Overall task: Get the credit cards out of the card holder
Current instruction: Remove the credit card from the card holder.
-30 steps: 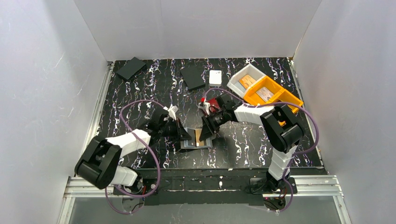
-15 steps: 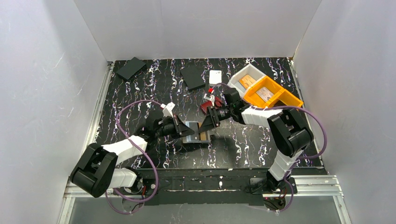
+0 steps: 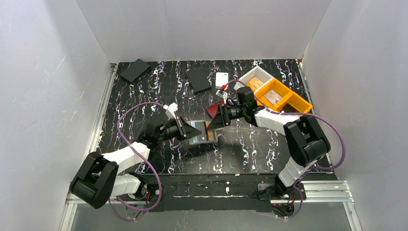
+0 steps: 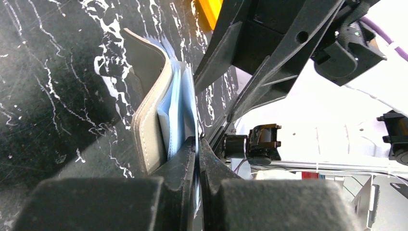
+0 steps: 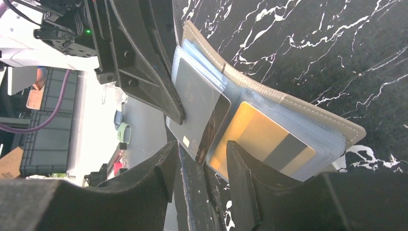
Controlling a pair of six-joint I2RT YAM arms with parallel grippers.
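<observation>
The grey card holder [image 3: 199, 139] is open and held off the table between the two arms; it also shows in the left wrist view [image 4: 149, 120] and the right wrist view [image 5: 288, 103]. My left gripper [image 3: 188, 129] [image 4: 198, 144] is shut on the edge of a clear bluish sleeve in the holder's left half, with a grey card inside it. The orange card [image 5: 255, 139] [image 3: 210, 137] sits in a clear sleeve of the other half. My right gripper [image 3: 215, 122] [image 5: 199, 166] is open, its fingers on either side of the grey card's lower corner.
A dark red case [image 3: 215, 109] lies just behind the right gripper. Two flat black squares [image 3: 134, 70] [image 3: 198, 79] and a small white card [image 3: 222, 79] lie at the back. A white bin [image 3: 254, 77] and an orange bin [image 3: 284, 98] stand at the back right.
The holder has risen and moved away from the table's near edge with the left gripper. The right gripper has risen and moved farther away.
</observation>
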